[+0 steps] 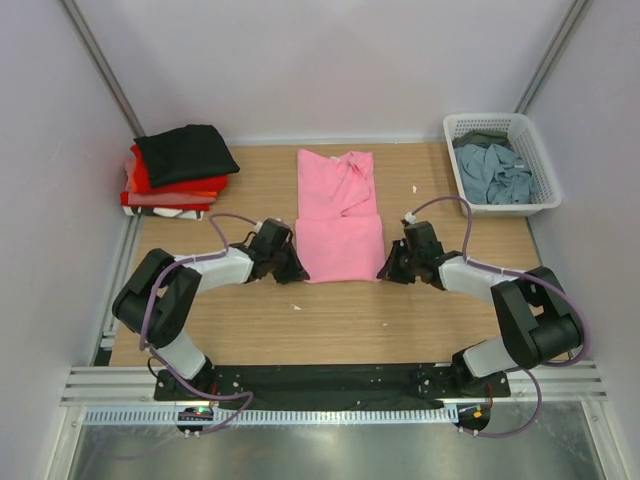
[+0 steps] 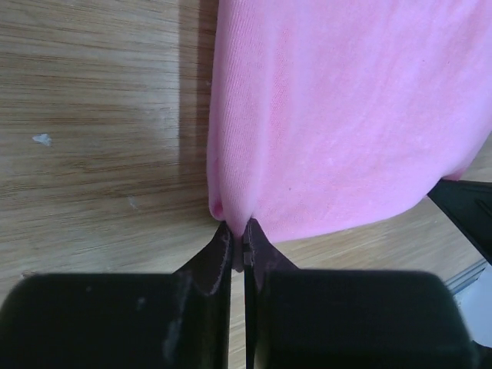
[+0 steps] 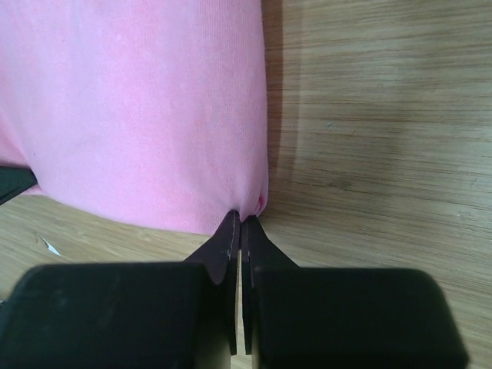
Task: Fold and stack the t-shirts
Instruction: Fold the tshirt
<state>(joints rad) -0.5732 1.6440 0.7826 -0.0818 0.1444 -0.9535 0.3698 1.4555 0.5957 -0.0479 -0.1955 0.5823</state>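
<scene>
The left tool [image 2: 237, 231] and right tool [image 3: 241, 223] each pinch a near corner of the pink shirt [image 1: 338, 215], which lies on the counter [image 1: 350, 320]. A fold is beginning; next, probably, lift both corners evenly toward the far edge.

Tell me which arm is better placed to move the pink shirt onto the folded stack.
Probably left. The left gripper is shut on the near-left corner of the pink shirt, on the same side as the folded stack at the far left. The right gripper pinches the near-right corner, toward the basket.
</scene>
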